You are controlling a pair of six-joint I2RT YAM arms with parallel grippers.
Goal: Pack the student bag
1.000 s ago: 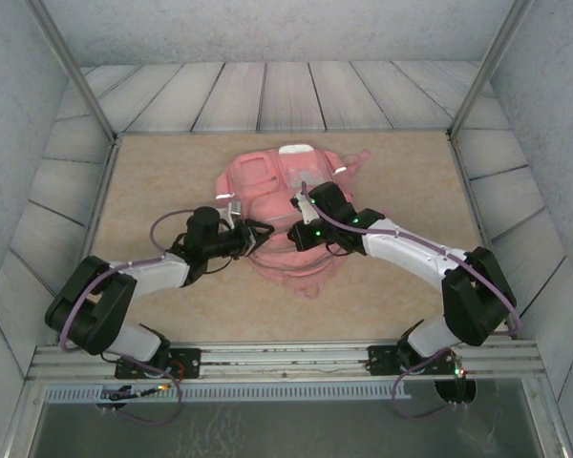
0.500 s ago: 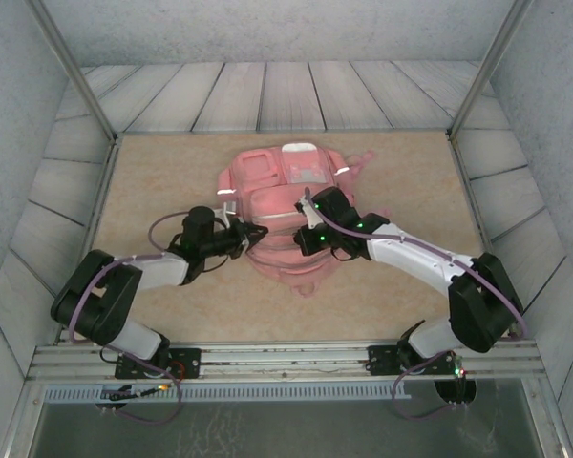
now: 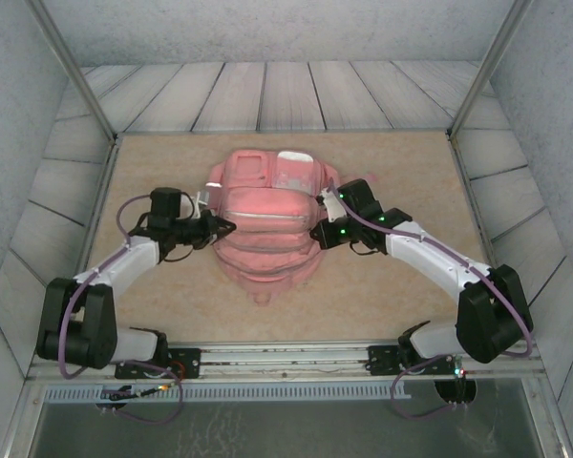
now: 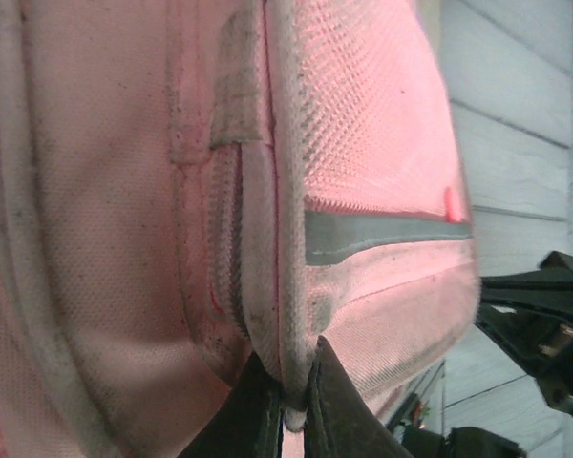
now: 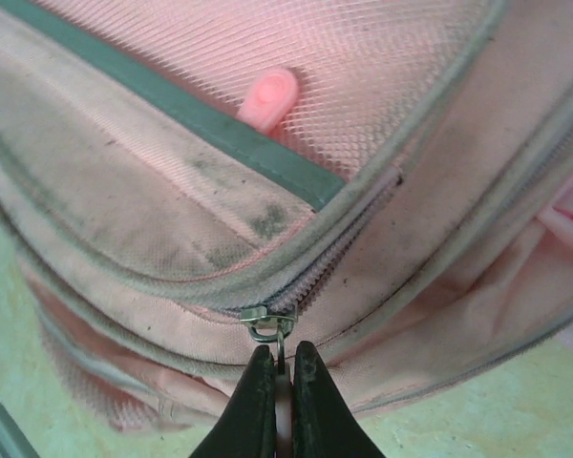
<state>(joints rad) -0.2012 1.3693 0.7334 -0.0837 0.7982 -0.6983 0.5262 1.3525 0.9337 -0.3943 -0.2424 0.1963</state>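
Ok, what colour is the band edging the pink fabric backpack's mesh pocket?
Dull grey-green band on the pink fabric backpack; clearest in the right wrist view.

A tan, mottled desk (image 3: 401,277) lies square in the overhead view, with bare surface along its left, right and near edges. Pale grey plank panels slope up from its far edge (image 3: 286,95), left edge (image 3: 67,181) and right edge (image 3: 516,191). Thin metal posts rise from the far left corner (image 3: 72,72) and far right corner (image 3: 492,67). Behind them stand grey textured walls (image 3: 267,29). A silver metal rail (image 3: 286,358) runs along the near edge, with a slotted white strip (image 3: 267,391) just below it and a dull metal sheet (image 3: 286,429) lowest.
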